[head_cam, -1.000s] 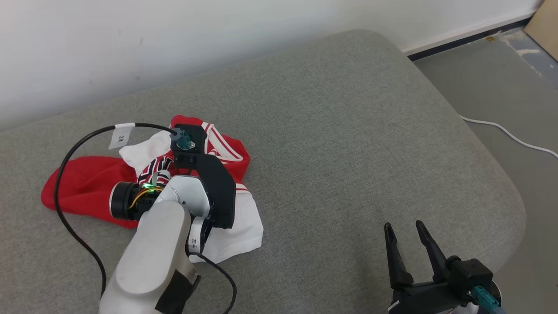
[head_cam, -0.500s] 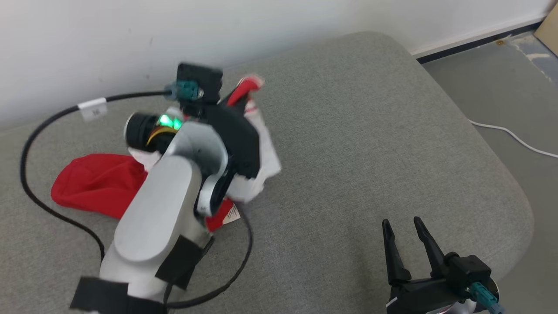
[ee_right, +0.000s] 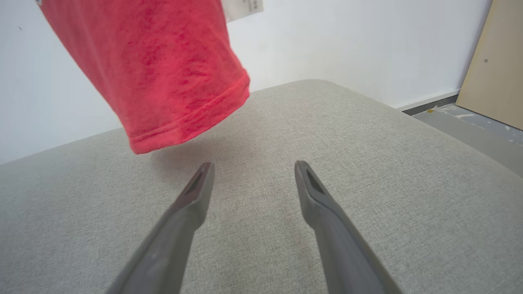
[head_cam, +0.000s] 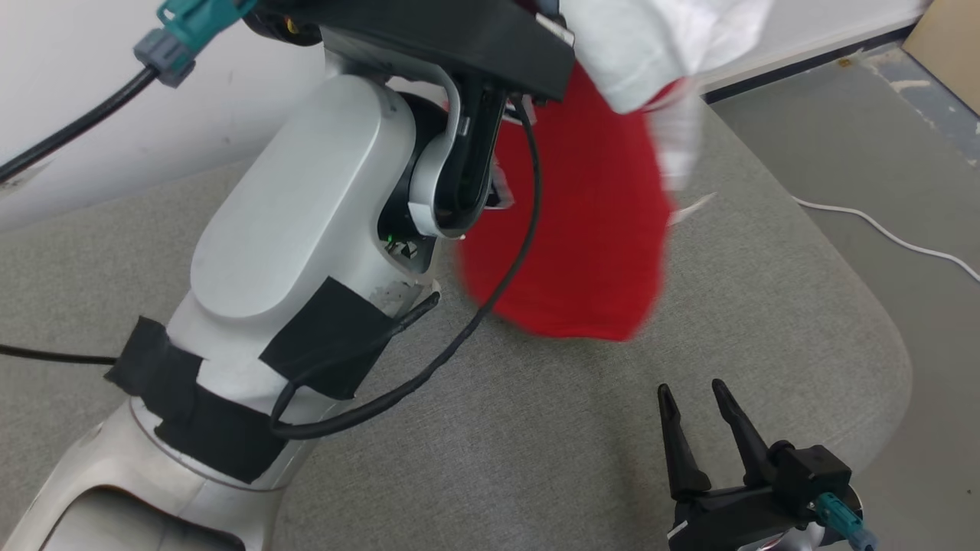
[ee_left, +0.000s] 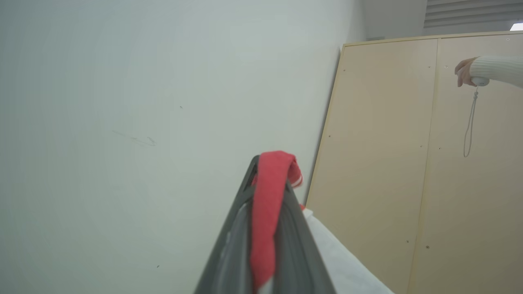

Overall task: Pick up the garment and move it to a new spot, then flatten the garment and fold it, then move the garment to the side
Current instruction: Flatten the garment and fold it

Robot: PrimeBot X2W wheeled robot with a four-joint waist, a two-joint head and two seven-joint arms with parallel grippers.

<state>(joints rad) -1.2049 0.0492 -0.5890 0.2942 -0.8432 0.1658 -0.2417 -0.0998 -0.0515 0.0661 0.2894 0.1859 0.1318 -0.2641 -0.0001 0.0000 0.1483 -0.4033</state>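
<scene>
The garment (head_cam: pixel 589 222), a red and white shirt, hangs in the air over the grey cushion (head_cam: pixel 766 291), held up from the top of the head view. My left gripper (ee_left: pixel 271 163) is shut on a red fold of the garment (ee_left: pixel 265 212), its two fingers pressed together and pointing at the wall. The left arm is raised high, so its pale forearm (head_cam: pixel 306 229) covers the left of the head view. My right gripper (head_cam: pixel 693 394) stands open low at the front right, with bare cushion between its fingers. In the right wrist view the red hem (ee_right: pixel 163 81) dangles above and left of the right gripper (ee_right: pixel 253 167).
A white wall (head_cam: pixel 92 168) runs behind the cushion. Grey floor (head_cam: pixel 880 153) with a white cable (head_cam: pixel 880 229) lies to the right. A tan cabinet (ee_left: pixel 408 163) stands by the wall, and a person's hand (ee_left: pixel 463 71) in a white sleeve holds a corded device.
The left gripper closed on the garment and lifted it off the cushion, up and to the right. The right gripper stayed open in place.
</scene>
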